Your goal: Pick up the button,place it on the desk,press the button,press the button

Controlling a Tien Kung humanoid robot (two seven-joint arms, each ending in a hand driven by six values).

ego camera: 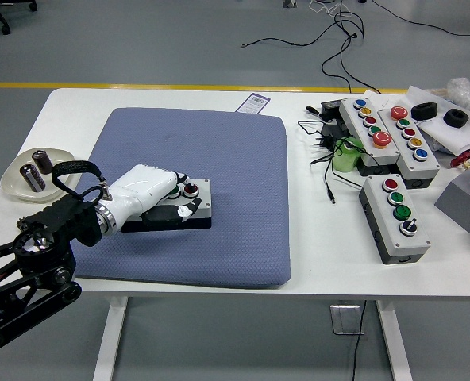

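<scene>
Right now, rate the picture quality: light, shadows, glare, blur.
Head view: even overhead light, soft faint shadows only, such as under the left hand on the button box; mild sheen on the hand's white shell, no harsh glare; the blue pad and the other button boxes look sharp; the small items in the dish are less crisp; no obvious motion blur.
</scene>
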